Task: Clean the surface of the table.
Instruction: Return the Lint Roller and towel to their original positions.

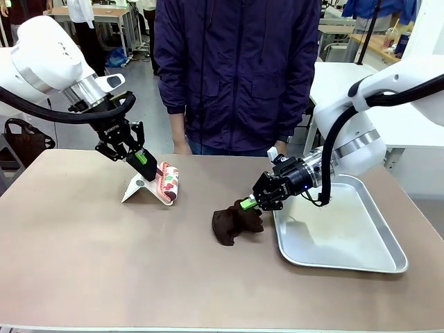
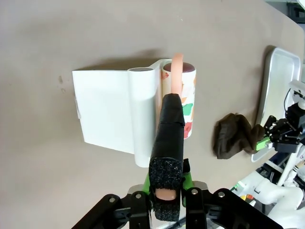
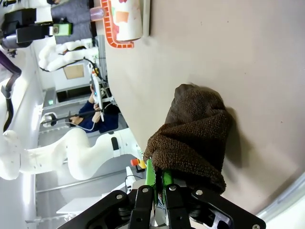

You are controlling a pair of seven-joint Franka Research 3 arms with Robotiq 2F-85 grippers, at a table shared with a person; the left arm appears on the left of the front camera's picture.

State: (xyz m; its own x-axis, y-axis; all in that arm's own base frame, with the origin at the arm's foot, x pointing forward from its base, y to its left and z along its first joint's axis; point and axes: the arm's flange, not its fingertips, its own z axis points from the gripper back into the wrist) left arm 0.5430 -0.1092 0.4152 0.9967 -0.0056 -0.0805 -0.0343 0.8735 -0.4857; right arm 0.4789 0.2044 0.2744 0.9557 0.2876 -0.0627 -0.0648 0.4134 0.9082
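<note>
Bench (image 1: 104, 263): wide brownish-tan top with a pale edge, running across the front view; it carries the roller, the cloth and the tray.
Left pincer (image 1: 141, 158): clenched on the roller's handle, above the left half of the bench. In the left wrist view the green pads press the black foam grip from both sides.
Roller (image 1: 168, 182): a lint roller with a patterned red, green and white barrel, lying on the bench beside its white cover (image 2: 107, 114). Its handle (image 2: 167, 143) is black foam over a pink stem and slants up into the left pincer.
Right pincer (image 1: 248, 204): clenched on the cloth, low over the bench, just left of the tray's far left corner.
Cloth (image 1: 234, 220): dark brown, crumpled, resting on the bench near its middle. In the right wrist view one bunched end rises between the fingers (image 3: 150, 175).
Tray (image 1: 347, 262): silver, rectangular, on the right part of the bench, just beside the cloth.
Person (image 1: 236, 69): stands at the far edge in a dark purple jacket, hands hanging near the bench edge.
</note>
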